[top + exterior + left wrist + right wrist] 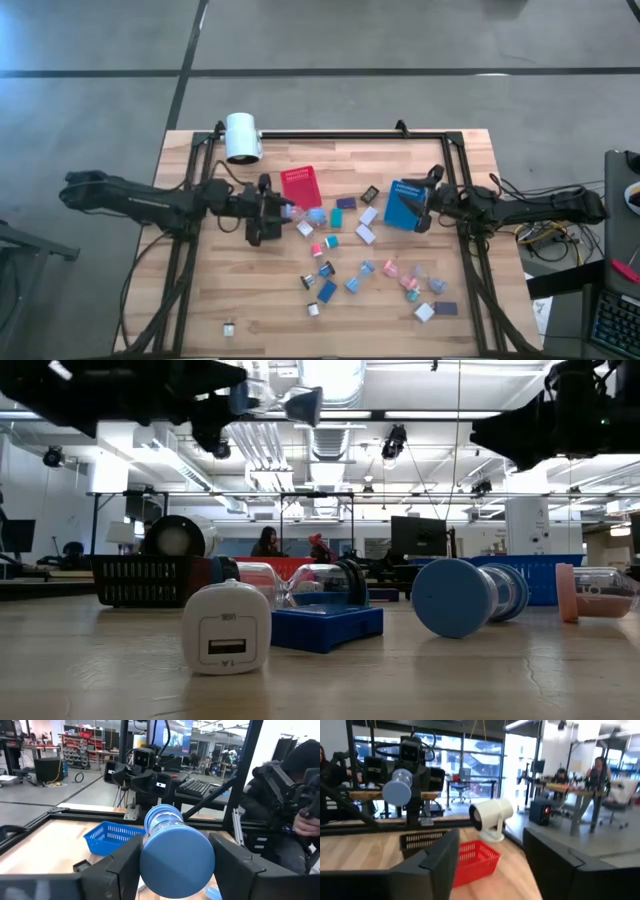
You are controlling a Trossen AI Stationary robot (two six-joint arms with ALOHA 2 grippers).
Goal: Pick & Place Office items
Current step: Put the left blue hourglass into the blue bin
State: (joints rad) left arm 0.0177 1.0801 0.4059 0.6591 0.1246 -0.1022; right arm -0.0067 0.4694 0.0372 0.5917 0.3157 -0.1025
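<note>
From above, the left gripper (283, 212) is holding a blue-capped hourglass (296, 212) between its fingers just beside the red bin (301, 186), while the right gripper (417, 207) is hanging over the blue bin (403, 205), and the other office items (365, 262) are lying scattered over the tabletop (200, 300) in front of both. In the left wrist view the blue-capped hourglass (176, 854) is sitting clamped between the two fingers (122, 865), with the blue bin (107, 837) beyond them, its contents not visible. In the right wrist view the fingers (437, 857) are standing wide apart with nothing between them, and the red bin (472, 860) past them is showing nothing inside.
</note>
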